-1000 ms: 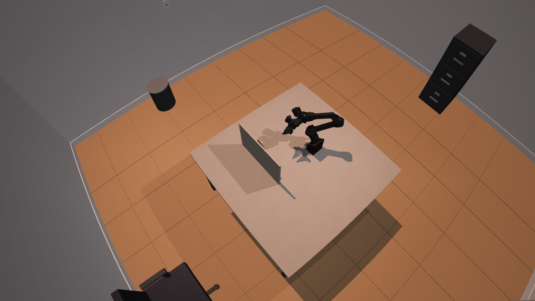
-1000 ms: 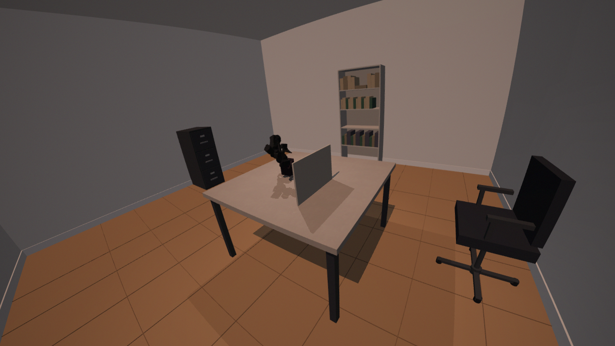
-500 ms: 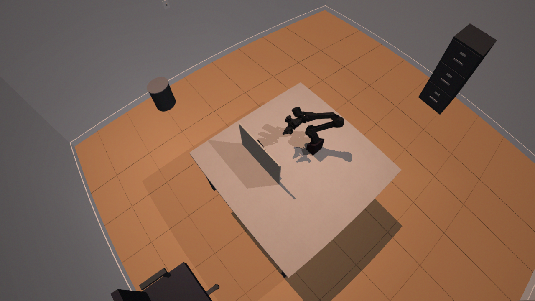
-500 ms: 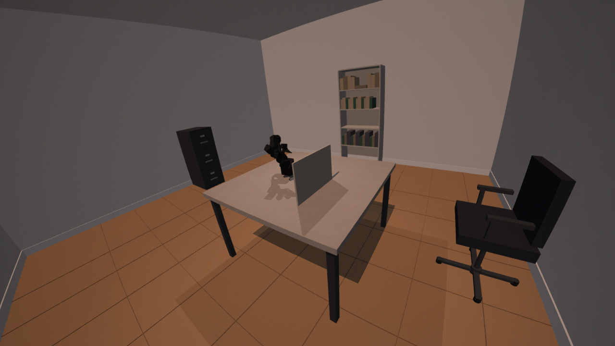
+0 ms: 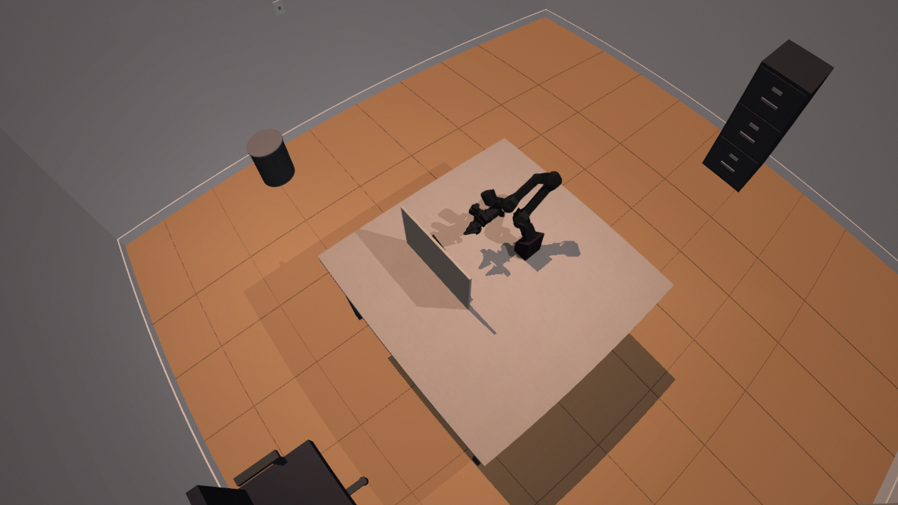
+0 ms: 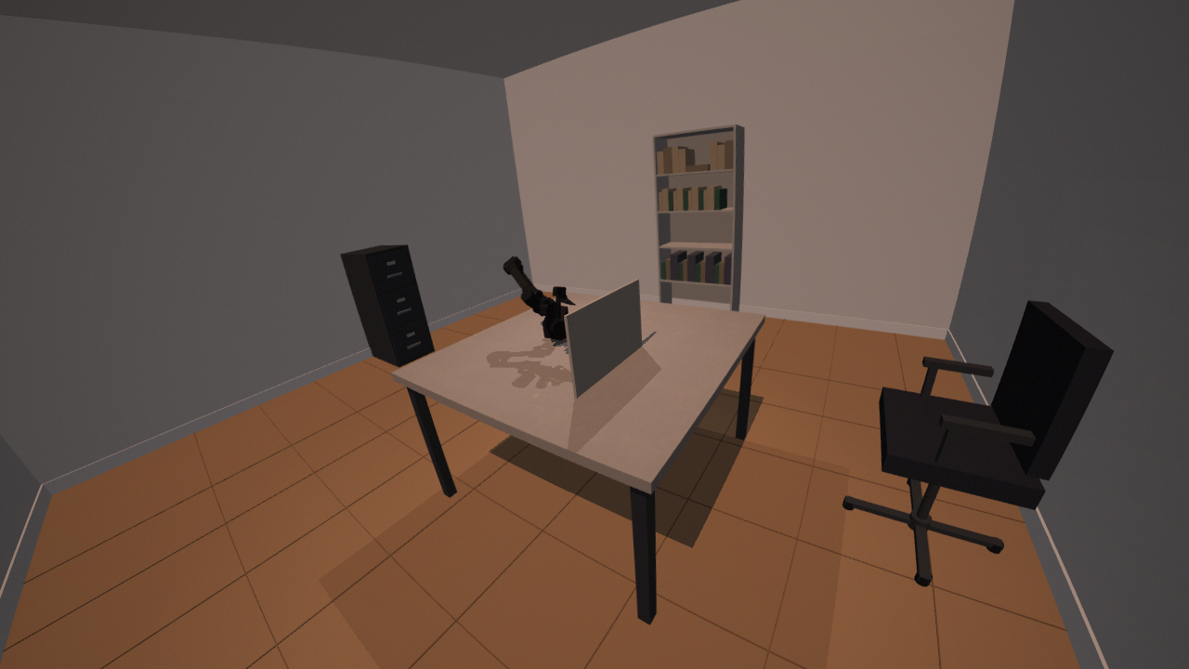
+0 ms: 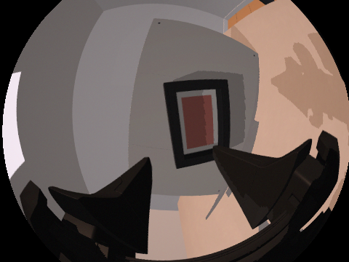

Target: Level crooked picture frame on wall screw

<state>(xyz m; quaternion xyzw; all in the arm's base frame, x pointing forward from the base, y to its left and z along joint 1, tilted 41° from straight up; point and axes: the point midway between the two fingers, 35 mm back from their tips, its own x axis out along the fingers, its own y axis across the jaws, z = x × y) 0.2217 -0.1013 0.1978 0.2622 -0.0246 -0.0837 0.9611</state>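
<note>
The black picture frame [image 7: 174, 121] [image 5: 438, 241], with a red picture and pale mat, hangs on the robot-facing side of the grey upright panel [image 7: 149, 91] [image 5: 439, 264] [image 6: 607, 341]. The wrist view is turned about a quarter, with the panel's top edge to the left. The frame hangs crooked: its end at the view's top sits nearer the panel's top edge, its other end lower. My gripper [image 7: 182, 156] [image 5: 466, 233] [image 6: 571, 302] is open and empty, before the panel and apart from the frame. One finger overlaps a frame corner in the wrist view. Screw and notched strip are hidden.
The panel stands on the pale table [image 5: 539, 339] [image 6: 465, 382]. Arm shadows fall across the tabletop, and the frame casts a shadow on the panel. A filing cabinet [image 5: 747, 125] [image 6: 398, 308], a bin [image 5: 273, 160] and an office chair [image 6: 956, 432] stand away from the table.
</note>
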